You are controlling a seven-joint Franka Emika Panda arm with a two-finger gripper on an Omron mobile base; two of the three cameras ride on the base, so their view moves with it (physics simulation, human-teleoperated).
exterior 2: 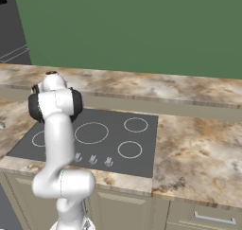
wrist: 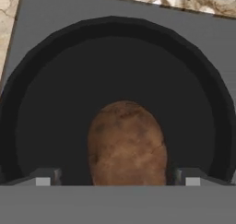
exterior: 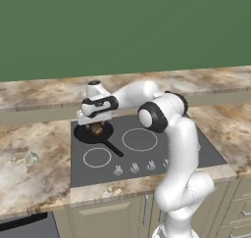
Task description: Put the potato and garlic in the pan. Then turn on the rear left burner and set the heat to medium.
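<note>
1. Left base view: the gripper (exterior: 96,126) is seen low over the pan (exterior: 84,134), which sits on the cooktop (exterior: 147,158)'s rear left zone; the potato (exterior: 96,130) is seen just under the fingers, inside the pan; the garlic (exterior: 30,158) lies on the counter (exterior: 29,178), well to the gripper's left
2. Right base view: the cooktop (exterior 2: 118,129) is partly hidden by the arm
3. Hand view: the fingertips (wrist: 44,177) are spread wide, apart from the potato (wrist: 126,144) between them; nothing is gripped; the pan (wrist: 55,89) rim rings it
</note>
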